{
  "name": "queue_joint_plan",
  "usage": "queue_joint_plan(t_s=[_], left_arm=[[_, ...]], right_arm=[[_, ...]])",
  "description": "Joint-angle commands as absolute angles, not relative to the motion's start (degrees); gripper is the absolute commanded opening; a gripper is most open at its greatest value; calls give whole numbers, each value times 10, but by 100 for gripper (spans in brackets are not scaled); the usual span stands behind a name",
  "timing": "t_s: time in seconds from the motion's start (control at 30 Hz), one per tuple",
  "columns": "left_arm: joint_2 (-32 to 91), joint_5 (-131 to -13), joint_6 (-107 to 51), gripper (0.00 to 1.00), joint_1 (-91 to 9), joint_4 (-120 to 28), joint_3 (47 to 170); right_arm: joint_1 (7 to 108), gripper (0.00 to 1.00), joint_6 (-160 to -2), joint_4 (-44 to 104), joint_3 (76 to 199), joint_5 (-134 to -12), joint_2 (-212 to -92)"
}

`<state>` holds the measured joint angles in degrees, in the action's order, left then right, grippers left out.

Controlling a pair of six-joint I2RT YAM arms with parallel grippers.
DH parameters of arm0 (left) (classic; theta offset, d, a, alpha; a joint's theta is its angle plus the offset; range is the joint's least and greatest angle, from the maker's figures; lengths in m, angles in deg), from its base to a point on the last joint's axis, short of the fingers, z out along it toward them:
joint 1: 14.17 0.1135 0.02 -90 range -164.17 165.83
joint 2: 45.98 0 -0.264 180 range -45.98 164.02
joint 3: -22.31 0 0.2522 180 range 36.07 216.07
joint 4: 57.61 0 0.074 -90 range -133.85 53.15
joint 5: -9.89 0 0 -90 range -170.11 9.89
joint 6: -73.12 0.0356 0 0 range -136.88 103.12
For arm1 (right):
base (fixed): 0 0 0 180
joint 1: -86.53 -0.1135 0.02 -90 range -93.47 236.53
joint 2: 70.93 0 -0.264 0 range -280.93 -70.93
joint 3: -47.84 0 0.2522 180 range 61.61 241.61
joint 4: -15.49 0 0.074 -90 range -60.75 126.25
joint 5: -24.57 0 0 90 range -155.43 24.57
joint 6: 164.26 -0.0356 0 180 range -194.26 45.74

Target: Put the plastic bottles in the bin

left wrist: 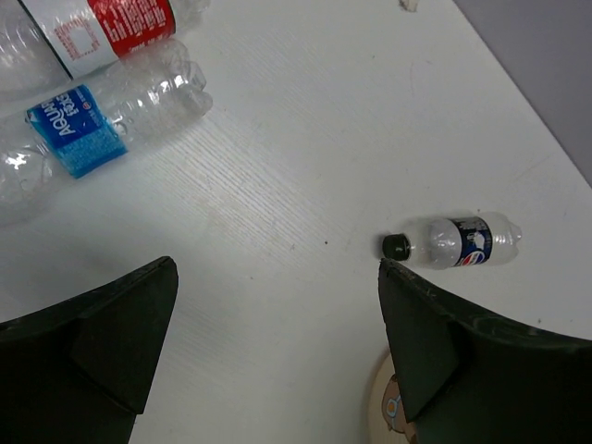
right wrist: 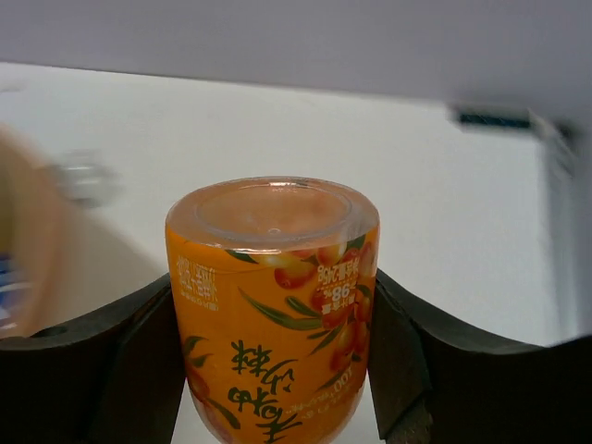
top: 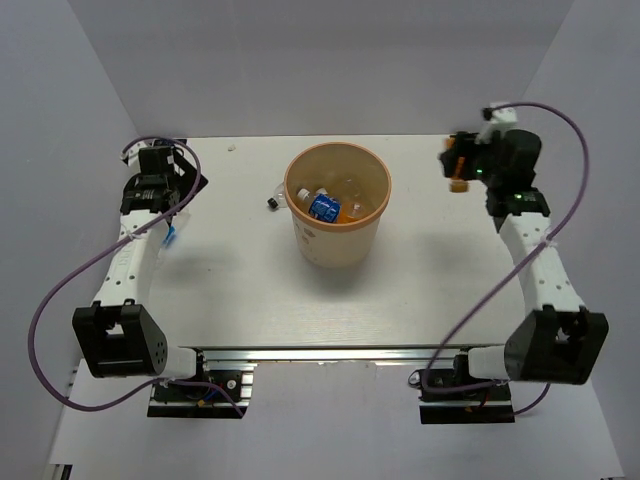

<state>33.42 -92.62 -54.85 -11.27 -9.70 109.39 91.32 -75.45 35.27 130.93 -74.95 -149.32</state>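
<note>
The tan bin [top: 337,238] stands mid-table with several bottles inside, among them a blue-labelled one [top: 323,207]. My right gripper [top: 458,168] is at the far right, raised, shut on a stubby orange bottle [right wrist: 273,305] held between its jaws [right wrist: 273,287]. My left gripper [top: 185,190] is open and empty [left wrist: 277,268] above the table at the far left. Below it lie a red-labelled bottle [left wrist: 102,23] and a clear blue-labelled bottle [left wrist: 111,125]. A small bottle with a black cap [left wrist: 453,240] lies just left of the bin, and it also shows in the top view [top: 277,200].
The bin's rim [left wrist: 377,407] shows at the bottom of the left wrist view, and the bin is a blur at the left of the right wrist view [right wrist: 28,250]. Grey walls enclose the white table [top: 420,290] on three sides.
</note>
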Motion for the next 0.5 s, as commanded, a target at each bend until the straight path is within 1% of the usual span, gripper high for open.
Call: queue_joint_plan(t_s=[0.0, 0.03, 0.07, 0.13, 0.17, 0.23, 0.27, 0.37, 0.4, 0.43, 0.47], left_arm=[[329, -911, -541, 98, -110, -106, 1077], [332, -884, -522, 98, -110, -123, 1068], [337, -861, -508, 98, -110, -138, 1062], [342, -809, -470, 98, -110, -187, 1042], [344, -758, -458, 98, -110, -204, 1036], [353, -720, -416, 98, -110, -241, 1031], [357, -682, -402, 98, -110, -252, 1032], [380, -604, -333, 98, -111, -316, 1027], [400, -559, -317, 98, -113, -329, 1028], [414, -545, -286, 98, -115, -326, 1036], [428, -536, -269, 98, -125, -323, 1055]], right_arm=[[812, 34, -739, 303, 1343, -876, -1439], [799, 34, -751, 299, 1353, -909, -1434], [763, 34, -753, 299, 1357, -946, -1426], [720, 35, -746, 278, 1356, -938, -1421], [676, 36, -746, 274, 1356, -925, -1422], [640, 36, -732, 277, 1363, -906, -1433], [611, 38, -728, 279, 1378, -906, -1450], [573, 45, -719, 291, 1401, -905, -1497], [565, 46, -712, 299, 1425, -900, -1512], [559, 50, -707, 320, 1440, -894, -1526], [551, 66, -696, 354, 1456, -887, -1552]])
